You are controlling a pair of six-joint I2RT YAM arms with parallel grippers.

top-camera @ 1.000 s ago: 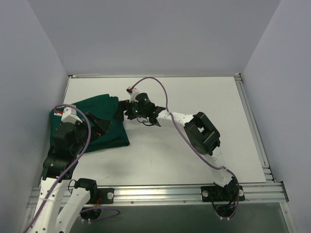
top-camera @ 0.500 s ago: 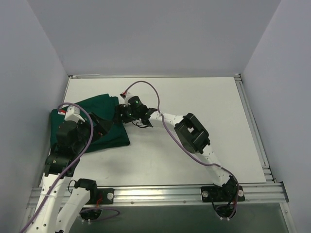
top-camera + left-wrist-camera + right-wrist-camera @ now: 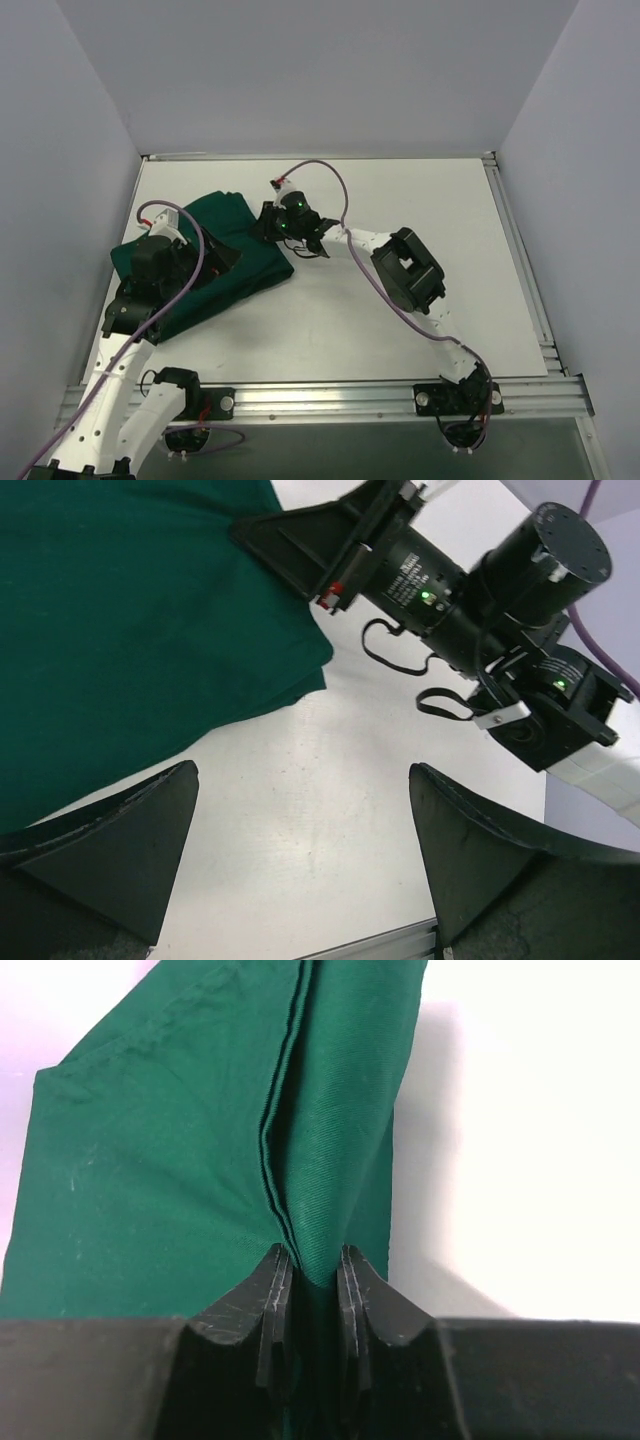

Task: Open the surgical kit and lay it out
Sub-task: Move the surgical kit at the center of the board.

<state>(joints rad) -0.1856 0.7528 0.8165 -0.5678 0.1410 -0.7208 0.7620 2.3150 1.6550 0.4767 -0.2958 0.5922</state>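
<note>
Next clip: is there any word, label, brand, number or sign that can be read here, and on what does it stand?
Nothing can be read outright.
Small white print on the black cylindrical motor body behind the right gripper: too small and blurred to read.
Dark green cloth wrap: no print or label visible.

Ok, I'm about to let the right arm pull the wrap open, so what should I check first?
1. Right jaws shut on a fold of the green cloth: ok.
2. Left jaws open, holding nothing: ok.
3. Left jaws clear of the cloth: cannot tell.
4. Tray and instruments exposed: not ok, none visible.
5. Bare table right of the cloth for spreading: ok.
</note>
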